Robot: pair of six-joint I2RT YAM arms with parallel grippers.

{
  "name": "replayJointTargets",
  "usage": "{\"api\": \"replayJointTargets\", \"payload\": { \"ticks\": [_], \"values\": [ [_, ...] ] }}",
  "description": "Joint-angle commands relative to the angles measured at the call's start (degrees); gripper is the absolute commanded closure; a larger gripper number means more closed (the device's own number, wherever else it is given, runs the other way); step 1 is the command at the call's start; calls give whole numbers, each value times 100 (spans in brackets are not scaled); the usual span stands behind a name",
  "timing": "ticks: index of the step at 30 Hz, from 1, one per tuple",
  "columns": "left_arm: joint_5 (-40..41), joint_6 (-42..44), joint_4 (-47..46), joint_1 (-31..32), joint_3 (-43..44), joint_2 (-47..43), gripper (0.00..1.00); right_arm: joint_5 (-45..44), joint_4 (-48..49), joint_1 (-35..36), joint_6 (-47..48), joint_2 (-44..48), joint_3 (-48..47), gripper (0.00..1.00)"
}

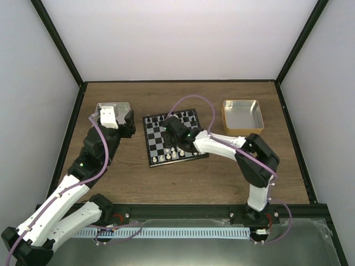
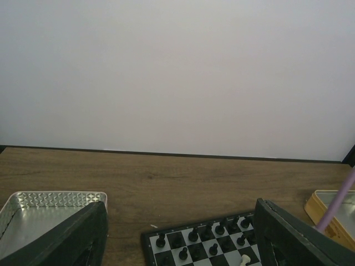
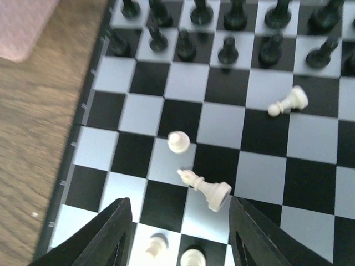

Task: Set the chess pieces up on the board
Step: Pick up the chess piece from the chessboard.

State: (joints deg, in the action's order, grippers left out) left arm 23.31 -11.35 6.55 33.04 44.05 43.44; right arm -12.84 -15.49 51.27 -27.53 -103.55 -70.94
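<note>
The right claw (image 3: 178, 213) gaped empty over the board (image 3: 222, 124) at the centre of the desk (image 1: 222, 177), where one cream-white chess piece (image 3: 208, 188) lay toppled at lower centre of the wrist view. The left claw (image 2: 180, 213) also stood open, holding nothing.

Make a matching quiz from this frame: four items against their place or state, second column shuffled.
Column A
1. silver tray
2. tan tin
3. black pieces
4. largest white piece

Column B
a. lying on its side on the board
b. on the table right of the board
c. on the table left of the board
d. upright, on the board's far rows

Pairs: 1-c, 2-b, 3-d, 4-a
</note>
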Motion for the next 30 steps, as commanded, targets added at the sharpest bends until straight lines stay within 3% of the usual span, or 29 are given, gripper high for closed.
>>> {"api": "replayJointTargets", "payload": {
  "ticks": [1,10,30],
  "values": [
    [-16,28,-39,-30,-33,-29,26,737,-385,-290,433,-318,-380,53],
    [-45,46,-13,-36,-24,-3,26,1038,-578,-433,826,-773,-624,55],
    [-79,48,31,-34,-6,50,26,467,-832,-460,1032,-1307,-1076,54]
  ]
}}
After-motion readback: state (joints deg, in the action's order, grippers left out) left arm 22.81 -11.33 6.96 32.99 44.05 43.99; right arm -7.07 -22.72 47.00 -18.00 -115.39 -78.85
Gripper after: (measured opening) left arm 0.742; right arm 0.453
